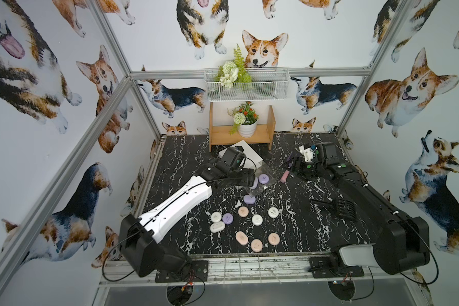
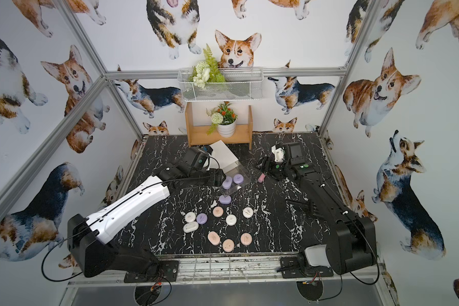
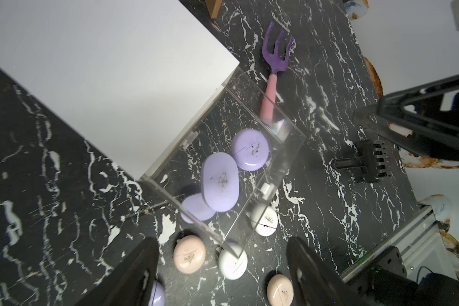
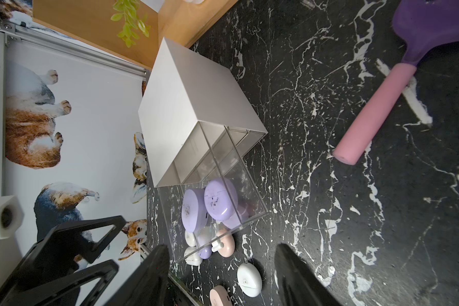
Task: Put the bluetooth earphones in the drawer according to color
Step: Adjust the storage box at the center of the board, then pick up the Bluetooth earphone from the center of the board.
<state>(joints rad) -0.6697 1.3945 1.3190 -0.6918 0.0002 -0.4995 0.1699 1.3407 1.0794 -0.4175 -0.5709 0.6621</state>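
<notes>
left wrist view: left gripper (image 3: pixel 223 241) hangs, jaws apart, over drawer (image 3: pixel 286 132)

We record, in both top views:

- Walls (image 1: pixel 51 111): three sides, white, papered with painted corgis.
- Frame (image 1: pixel 170 75): silver aluminium bars at the corners and along the back.
- Tabletop (image 1: pixel 289 238): black, with white marble veining.
- Wooden shelf (image 1: pixel 223 137): low, set on the tabletop against the back wall.
- White ribbed pot (image 1: pixel 247 129): one, on the shelf, with artificial flowers.
- White wire basket (image 1: pixel 265 87): above the shelf at the back bar, holding fern and white blooms.
- Light: even and soft.
</notes>
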